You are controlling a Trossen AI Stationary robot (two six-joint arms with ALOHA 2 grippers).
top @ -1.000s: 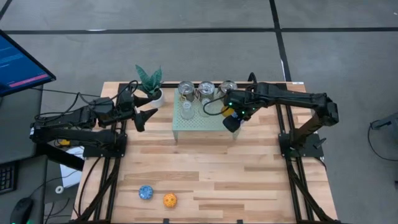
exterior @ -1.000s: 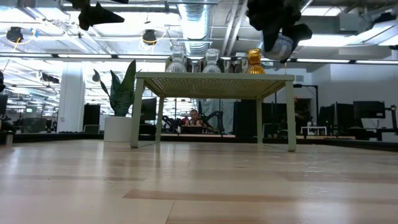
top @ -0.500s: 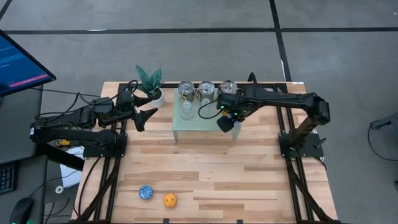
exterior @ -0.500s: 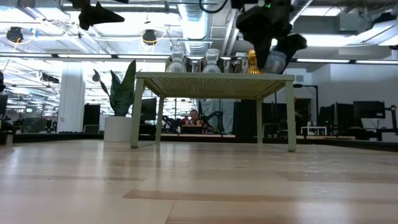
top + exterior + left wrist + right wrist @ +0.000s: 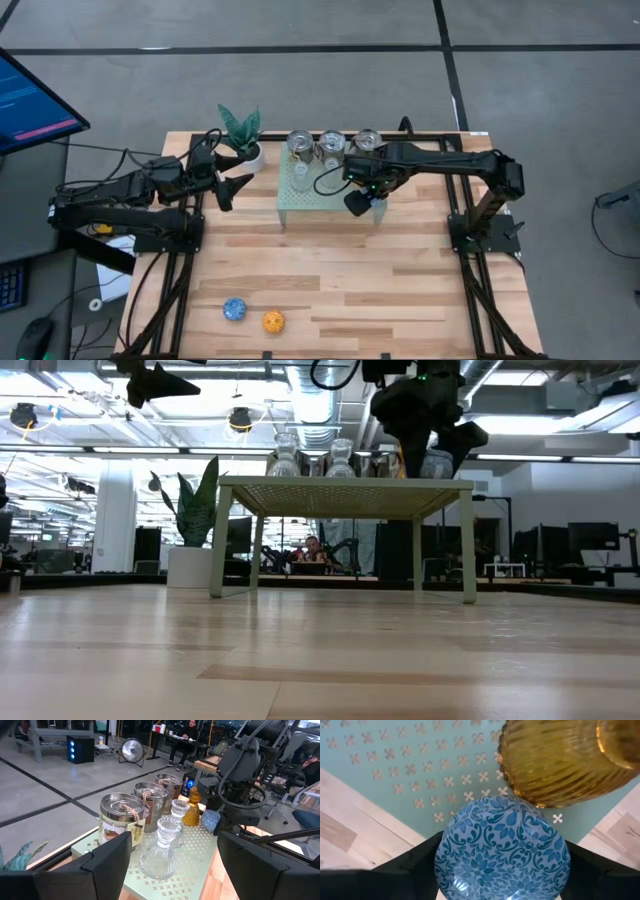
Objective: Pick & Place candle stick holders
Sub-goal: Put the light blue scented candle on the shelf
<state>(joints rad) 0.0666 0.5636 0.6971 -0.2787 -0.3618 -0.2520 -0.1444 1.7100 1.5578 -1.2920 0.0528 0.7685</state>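
My right gripper (image 5: 357, 202) points down over the right end of the pale green stand (image 5: 320, 197), shut on a blue patterned candle stick holder (image 5: 502, 852). An amber holder (image 5: 560, 760) stands on the stand right beside it. Three silver tins (image 5: 331, 144) and two clear glass holders (image 5: 161, 847) also stand on the stand. Another blue holder (image 5: 234, 310) and an orange one (image 5: 273, 321) lie on the table near its front edge. My left gripper (image 5: 234, 190) hangs open, high at the left, by the plant. My right gripper pinches the round blue holder by two opposite sides (image 5: 445, 865) between its two fingers. The fingers come from above, pointing down. The holder sits upright, low over the stand's near right corner (image 5: 437, 462); whether its base touches the stand I cannot tell.
A green plant in a white pot (image 5: 241, 135) stands at the stand's left, close to my left gripper. Bare wooden table (image 5: 330, 270) lies between the stand and the two holders at the front. People and desks show in the room beyond.
My right gripper has carried the blue holder down and toward the table's left, from above the stand's right edge to beside the amber holder, low over the stand top. It has stayed shut on the holder.
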